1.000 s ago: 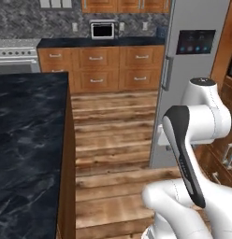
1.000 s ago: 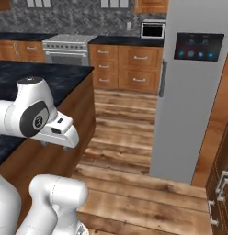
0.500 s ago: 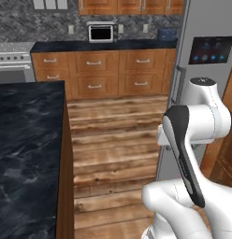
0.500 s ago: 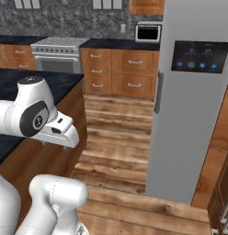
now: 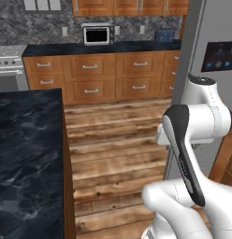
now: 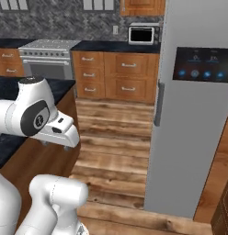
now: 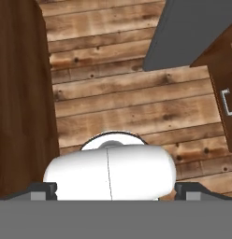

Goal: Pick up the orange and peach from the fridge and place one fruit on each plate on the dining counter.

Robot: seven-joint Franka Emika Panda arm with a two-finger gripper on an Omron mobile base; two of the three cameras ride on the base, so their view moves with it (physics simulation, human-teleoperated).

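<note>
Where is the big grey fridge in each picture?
Left base view: the fridge stands at the right edge, behind the white arm, door shut.
Right base view: it takes up the right half, with its dark screen high on the door.
Hand view: the grey slab at the top right is probably its foot.
Shared landmark: the microwave on the back counter, left of the fridge in both base views.

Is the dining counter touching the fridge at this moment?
Apart. The right base view shows bare wooden floor between the dining counter and the closed fridge.
</note>
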